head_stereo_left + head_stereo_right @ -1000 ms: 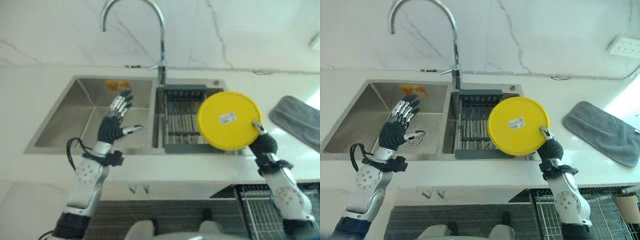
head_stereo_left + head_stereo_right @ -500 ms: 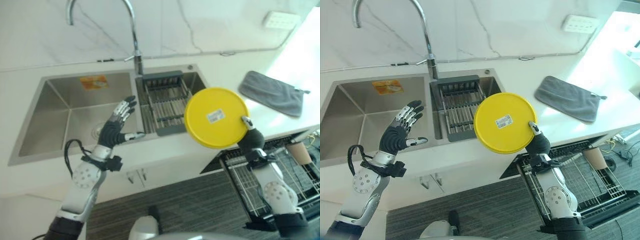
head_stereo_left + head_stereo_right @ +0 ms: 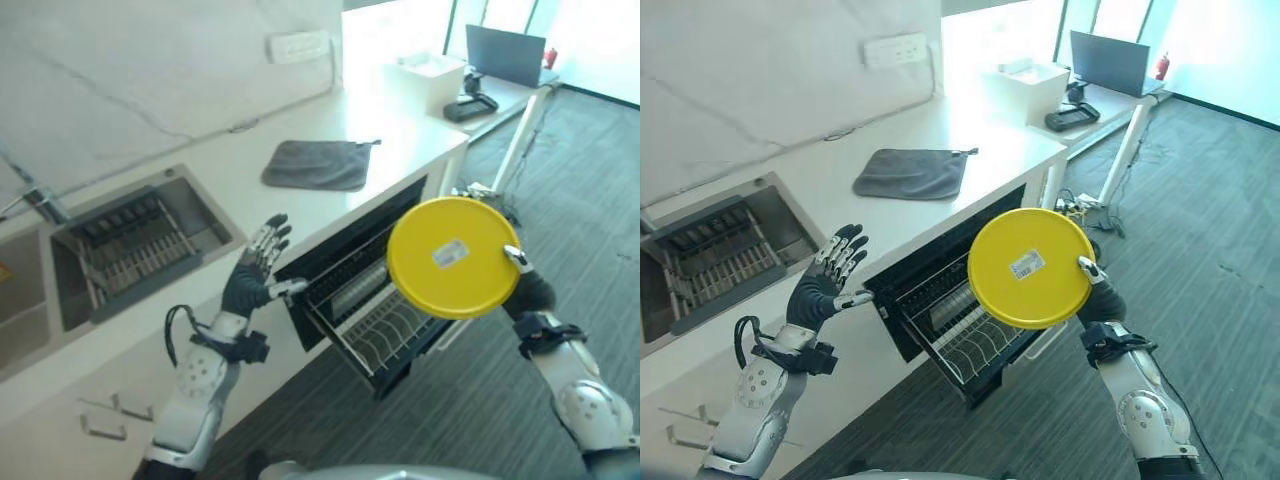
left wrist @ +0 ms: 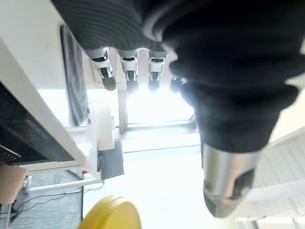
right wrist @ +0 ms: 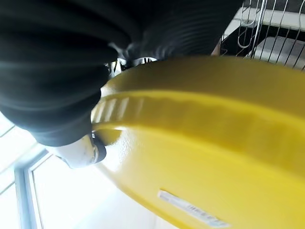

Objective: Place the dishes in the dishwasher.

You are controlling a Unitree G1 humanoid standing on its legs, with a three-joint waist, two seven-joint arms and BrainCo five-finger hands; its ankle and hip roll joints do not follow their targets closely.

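Left arm is raised from the lower left, forearm angled up. Left hand [image 3: 256, 279] is held in the air with fingers straight and spread, thumb extended sideways. Right arm rises from the lower right. Right hand [image 3: 1096, 296] is pinched on a yellow plate [image 3: 1028, 268] held upright, thumb over the rim.

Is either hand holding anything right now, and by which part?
The right hand pinches the yellow plate by its right rim. The left hand is open and holds nothing.
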